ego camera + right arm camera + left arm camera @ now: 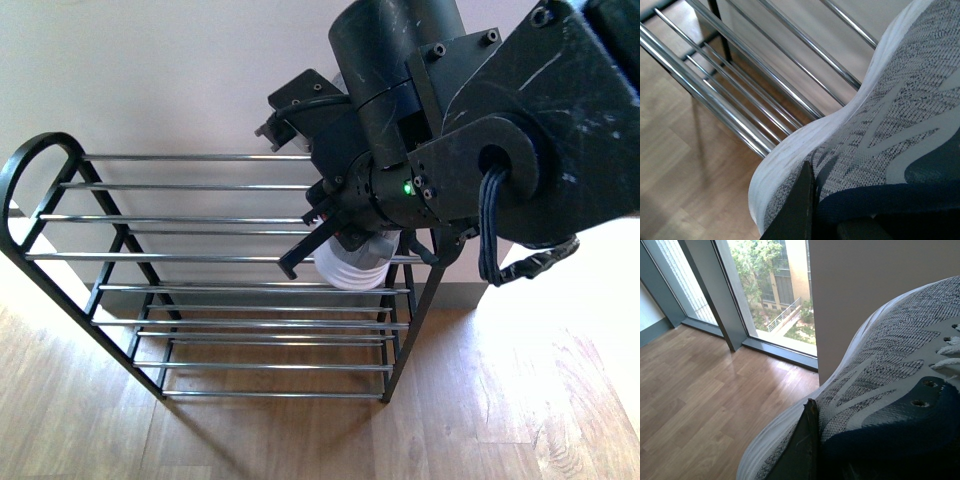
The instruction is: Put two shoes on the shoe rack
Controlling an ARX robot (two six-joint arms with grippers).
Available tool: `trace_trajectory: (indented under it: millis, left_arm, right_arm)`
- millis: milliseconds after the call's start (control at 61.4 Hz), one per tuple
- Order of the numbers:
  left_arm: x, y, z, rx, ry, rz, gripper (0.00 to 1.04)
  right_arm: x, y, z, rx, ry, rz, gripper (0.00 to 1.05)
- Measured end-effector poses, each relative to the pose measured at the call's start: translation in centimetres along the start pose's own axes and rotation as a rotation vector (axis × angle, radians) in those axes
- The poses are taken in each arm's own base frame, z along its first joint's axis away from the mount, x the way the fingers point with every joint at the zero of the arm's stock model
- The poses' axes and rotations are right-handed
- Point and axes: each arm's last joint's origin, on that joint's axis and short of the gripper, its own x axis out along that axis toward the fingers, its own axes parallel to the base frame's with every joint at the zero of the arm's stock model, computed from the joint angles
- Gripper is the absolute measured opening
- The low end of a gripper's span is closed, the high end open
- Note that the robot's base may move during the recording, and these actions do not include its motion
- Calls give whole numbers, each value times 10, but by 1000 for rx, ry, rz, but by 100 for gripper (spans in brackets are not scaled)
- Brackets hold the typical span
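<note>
Right gripper (pixel 335 250): clamped on sneaker (pixel 350 268) at rack's (pixel 200 257) right end | left gripper (pixel 810 452): clamped on second sneaker (pixel 890 365), by window (pixel 775 295)

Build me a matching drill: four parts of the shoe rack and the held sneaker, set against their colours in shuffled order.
Things:
1. thin metal rods of the shoe rack
2. rounded side frame of the rack
3. rubber sole of the grey knit sneaker
4. padded collar lining of the sneaker

Colours:
a. navy
b. silver
c. white
d. black

Pairs: 1-b, 2-d, 3-c, 4-a.
</note>
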Motion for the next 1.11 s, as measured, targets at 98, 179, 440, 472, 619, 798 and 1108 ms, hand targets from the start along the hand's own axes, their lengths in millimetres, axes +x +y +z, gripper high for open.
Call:
trace_trajectory:
  millis: [98,179,440,472,619,798,1108]
  left_arm:
    - [0,0,0,0,0,0,2]
    - [0,0,0,0,0,0,2]
    - [0,0,0,0,0,2,2]
    - [0,0,0,0,0,0,2]
    - [0,0,0,0,0,-1,2]
    - [0,0,0,0,0,1,2]
    - [0,0,0,0,0,1,2]
  right_arm:
    - [11,-13,4,-9,28,-14,1]
    - [19,-19,5,9,73,7,1]
    - [21,-29,5,97,138,77,1]
    - [21,-29,5,100,137,81,1]
    - [13,-33,2,106,127,84,20]
    - [-9,-39,-3,128,93,105,48]
    - [-86,-41,-2,235,-106,169,97]
